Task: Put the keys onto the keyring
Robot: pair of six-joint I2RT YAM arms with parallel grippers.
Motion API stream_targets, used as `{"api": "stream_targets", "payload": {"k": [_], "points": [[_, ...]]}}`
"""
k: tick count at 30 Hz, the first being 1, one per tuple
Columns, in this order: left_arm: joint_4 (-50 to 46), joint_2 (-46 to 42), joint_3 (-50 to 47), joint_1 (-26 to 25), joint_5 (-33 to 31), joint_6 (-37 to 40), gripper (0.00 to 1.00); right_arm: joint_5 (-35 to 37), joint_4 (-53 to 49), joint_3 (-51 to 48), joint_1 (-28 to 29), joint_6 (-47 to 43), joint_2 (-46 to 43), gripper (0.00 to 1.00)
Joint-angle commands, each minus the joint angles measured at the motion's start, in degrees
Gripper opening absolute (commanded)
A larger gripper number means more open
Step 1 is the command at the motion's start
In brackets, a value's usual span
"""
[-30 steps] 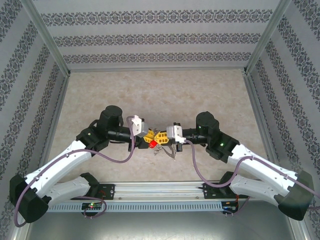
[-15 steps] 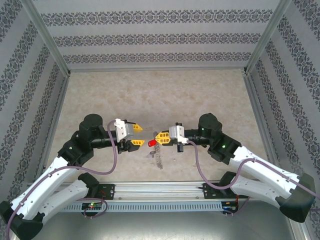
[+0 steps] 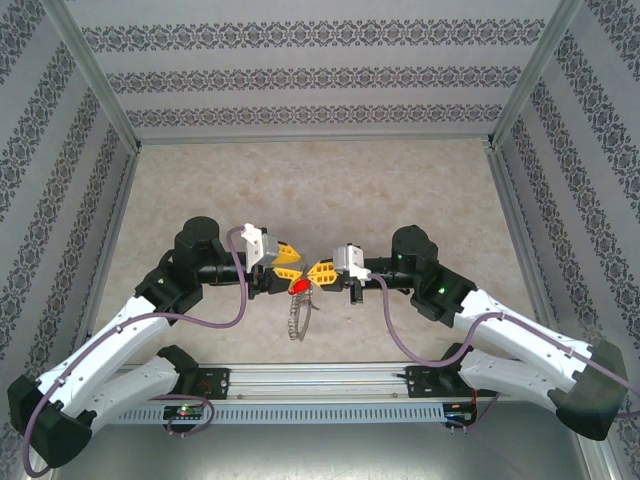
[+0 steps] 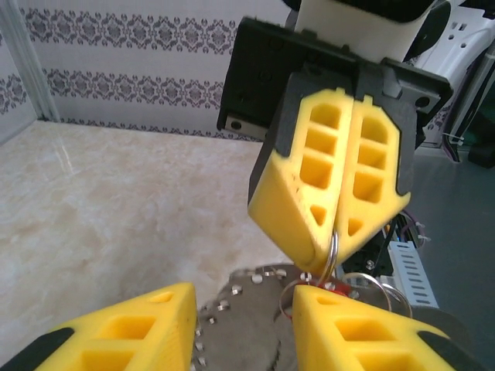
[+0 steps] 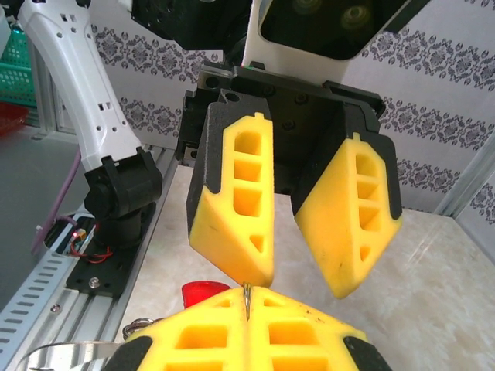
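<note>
Left claw (image 3: 293, 264) (parted) is back near keyring (image 3: 297, 318).

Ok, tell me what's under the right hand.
A thin wire ring hangs pinched in the right hand, with a fan of small silver keys and a red key head below. The left hand's fingers cover the ring's lower part.

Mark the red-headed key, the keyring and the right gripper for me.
red-headed key (image 3: 298, 287): top external view, on its red plastic head.
keyring (image 3: 296, 320): top external view, on the key-laden loop hanging down.
right gripper (image 4: 338, 234): left wrist view, at the seam of its shut fingers (image 4: 282, 193), pinching the ring wire.
</note>
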Motion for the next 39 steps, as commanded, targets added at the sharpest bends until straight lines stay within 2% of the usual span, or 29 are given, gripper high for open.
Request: {"api": "stream_targets", "payload": {"k": [1, 16, 20, 26, 34, 39], "points": [[5.9, 0.3, 0.5, -0.2, 3.6, -0.3, 0.33, -0.4, 6.1, 0.5, 0.1, 3.7, 0.2, 0.0], [1.7, 1.8, 1.1, -1.0, 9.0, 3.1, 0.34, 0.9, 5.4, 1.0, -1.0, 6.1, 0.7, 0.0], [-0.3, 1.6, 0.5, -1.0, 8.6, 4.7, 0.38, 0.8, 4.8, 1.1, -1.5, 5.7, 0.7, 0.0], [-2.2, -0.3, -2.1, -0.9, 3.5, 4.8, 0.45, 0.9, 2.6, 0.7, -2.0, 4.0, 0.3, 0.0], [-7.6, -5.1, -6.2, 0.1, -0.4, 4.9, 0.48, 0.7, -4.9, 2.1, -3.3, -2.4, 1.1, 0.0], [0.7, -8.9, -11.5, 0.1, -3.3, -2.1, 0.58, -0.8, -7.3, 3.7, -3.8, -4.2, 2.2, 0.0]]}}
